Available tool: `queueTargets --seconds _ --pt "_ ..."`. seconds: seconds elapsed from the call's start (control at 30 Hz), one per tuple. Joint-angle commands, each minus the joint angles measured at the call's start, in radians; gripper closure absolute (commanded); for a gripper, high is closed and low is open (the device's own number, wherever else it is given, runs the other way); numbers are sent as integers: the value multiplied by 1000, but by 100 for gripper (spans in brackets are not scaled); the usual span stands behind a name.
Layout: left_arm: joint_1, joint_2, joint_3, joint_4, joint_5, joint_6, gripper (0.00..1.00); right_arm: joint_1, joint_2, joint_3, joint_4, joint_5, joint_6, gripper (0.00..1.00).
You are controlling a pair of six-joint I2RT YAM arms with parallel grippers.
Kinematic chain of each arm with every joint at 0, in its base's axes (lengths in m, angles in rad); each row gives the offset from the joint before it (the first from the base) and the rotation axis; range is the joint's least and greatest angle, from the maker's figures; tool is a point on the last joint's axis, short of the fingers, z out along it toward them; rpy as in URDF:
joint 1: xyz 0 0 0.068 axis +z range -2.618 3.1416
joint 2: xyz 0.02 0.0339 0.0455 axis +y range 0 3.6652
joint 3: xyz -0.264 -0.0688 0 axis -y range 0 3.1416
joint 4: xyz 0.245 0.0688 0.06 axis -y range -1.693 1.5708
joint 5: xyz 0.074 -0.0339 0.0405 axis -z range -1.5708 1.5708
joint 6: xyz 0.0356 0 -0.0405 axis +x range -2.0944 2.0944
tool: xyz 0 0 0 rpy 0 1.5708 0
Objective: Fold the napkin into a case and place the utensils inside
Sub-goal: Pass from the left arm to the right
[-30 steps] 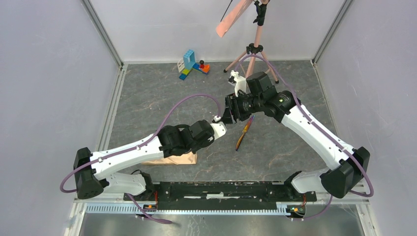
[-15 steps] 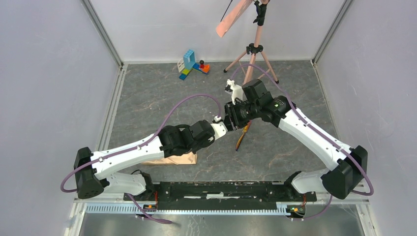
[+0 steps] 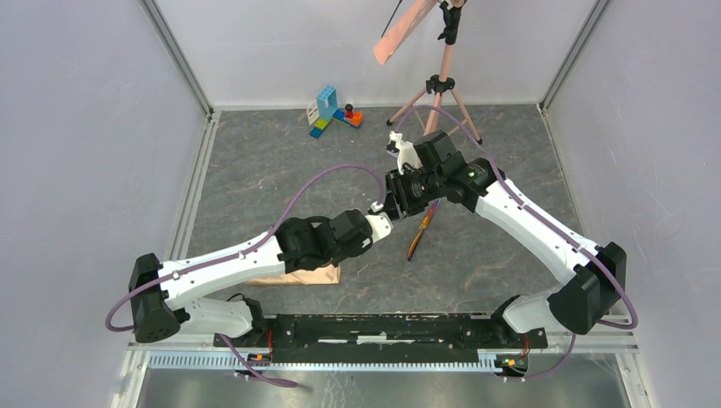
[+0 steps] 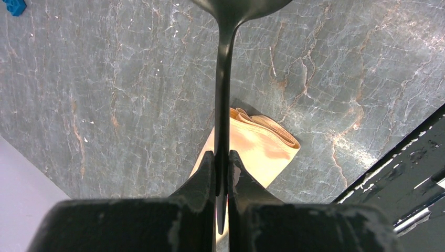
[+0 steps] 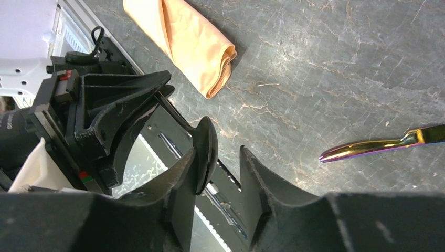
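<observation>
1. Left hand (image 3: 375, 207) and right hand (image 3: 393, 194) are seen meeting tip to tip above the middle of the table (image 3: 255, 170) in the top view. The case (image 3: 299, 275), a folded peach pouch, is found at 7 o'clock from them, partly hidden under the left arm. The purple-gold utensil (image 3: 420, 228) is laid flat on the table at 5 o'clock from the right hand, untouched.
2. From the left wrist, the left hand is seen clenched on the handle of the black spoon (image 4: 223, 79), whose bowl is pointed to 12 o'clock. The case is seen on the table behind it, toward 4 o'clock.
3. From the right wrist, the right hand's jaws are seen held apart around the spoon's bowl: one finger is touched by it, and a gap is left at the other. The case is placed at 11 o'clock, the purple-gold utensil at 3 o'clock.
</observation>
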Motion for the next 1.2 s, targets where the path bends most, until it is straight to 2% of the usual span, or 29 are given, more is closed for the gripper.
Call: queueTargets --seconds 0.0,0.07,0.13,0.2,0.23,0.27,0.3,0.33,0.37,0.4,0.47,0.57,0.7,0.8,0.97,1.17 --pt "-12 -2 37 17 -37 39 98 -8 21 44 -14 16 16 63" --pt "-12 -2 39 16 -45 41 98 -7 27 34 -20 18 17 66" --pt "-12 -2 39 16 -50 40 98 -7 32 25 -23 15 18 77" --pt "-12 -2 39 14 -53 37 98 -6 36 14 -18 2 22 95" --pt "-12 -2 40 14 -58 28 98 -7 35 3 -12 -8 31 100" --pt "-12 -5 44 13 -77 6 94 -7 29 -12 -2 -12 49 100" --pt "-11 -9 45 12 -97 -15 82 -6 19 -36 17 -9 70 100" --pt "-11 -19 45 11 -104 -41 64 -5 0 -78 60 1 112 100" --pt "-9 -37 41 15 -107 -65 52 -5 -22 -118 108 22 168 100" --pt "-6 -55 37 17 -102 -92 34 1 -49 -163 149 49 210 100" --pt "10 -103 33 13 -67 -159 26 10 -84 -246 258 68 275 100" --pt "80 -202 53 -5 25 -283 23 47 -93 -345 397 113 361 100" --pt "310 -310 87 -1 299 -404 21 155 -49 -454 622 193 463 100" --pt "435 -324 119 -13 448 -428 21 208 18 -475 680 275 481 100" --pt "480 -327 113 -10 492 -431 21 226 62 -538 781 341 530 100" --pt "497 -330 73 36 539 -448 21 248 116 -536 809 381 540 100"
